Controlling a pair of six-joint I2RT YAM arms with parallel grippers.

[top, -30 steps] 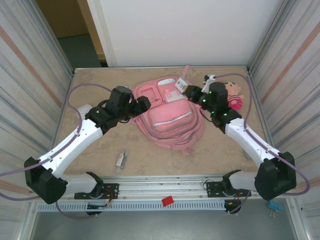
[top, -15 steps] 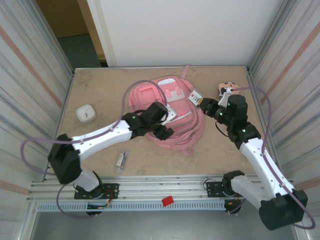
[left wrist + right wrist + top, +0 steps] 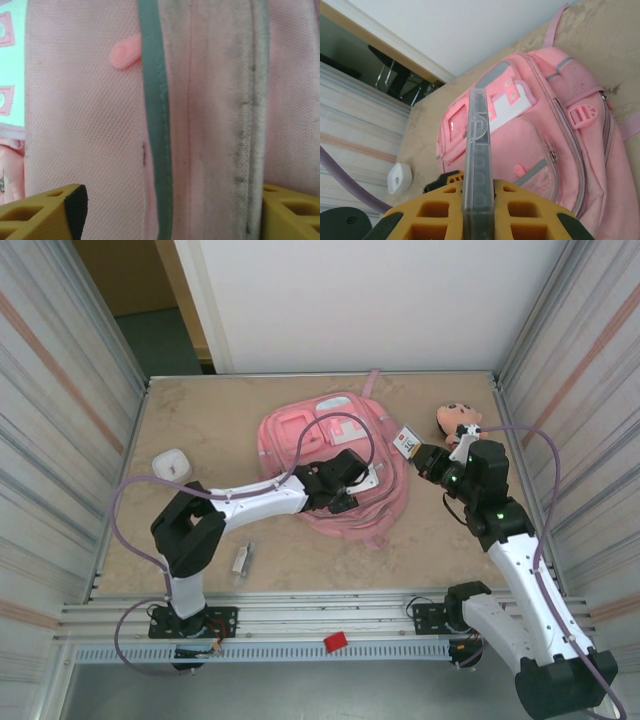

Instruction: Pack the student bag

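Pink student bag (image 3: 292,435): left end effector (image 3: 170,210) spread over its grey seam (image 3: 155,125), best parting it wide before right end effector (image 3: 430,457), pinching clear case (image 3: 479,130) beside bag, inserts.

large pink fabric backpack (image 3: 385,490): lying flat, front face up, middle of beige tabletop (image 3: 200,410), top end toward far wall. White and clear panels near top, grey-trimmed front zip pockets, pink hang loop pointing at far edge.
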